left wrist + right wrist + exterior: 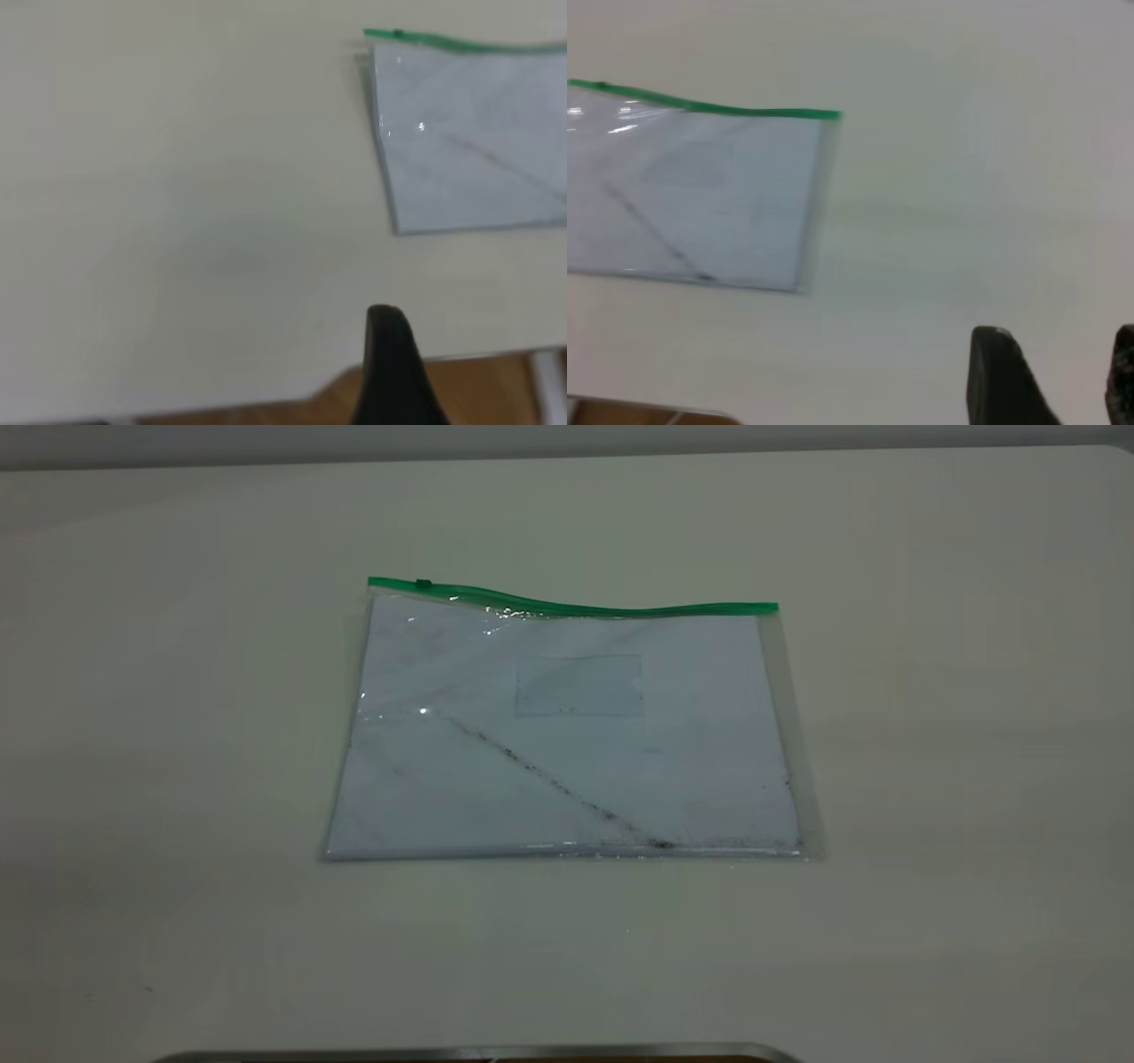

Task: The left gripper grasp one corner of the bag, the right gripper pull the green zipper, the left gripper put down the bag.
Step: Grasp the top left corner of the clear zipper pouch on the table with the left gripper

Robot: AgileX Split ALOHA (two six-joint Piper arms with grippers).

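Note:
The bag (567, 744) lies flat on the pale table, a clear pouch with a dark diagonal smudge and a small card pocket (579, 685). Its green strip (576, 607) runs along the far edge. The green zipper slider (423, 584) sits near the strip's left end. Neither gripper shows in the exterior view. The left gripper (394, 372) is near the table's front edge, well short of the bag's (469, 142) left corner, with the slider (399, 34) beyond. The right gripper (1059, 354) is open and empty over bare table, right of the bag (700, 195).
A metal-rimmed edge (478, 1052) shows at the bottom of the exterior view. The table's front edge with brown floor (478, 381) below it shows in the left wrist view. Bare tabletop (957, 779) surrounds the bag on all sides.

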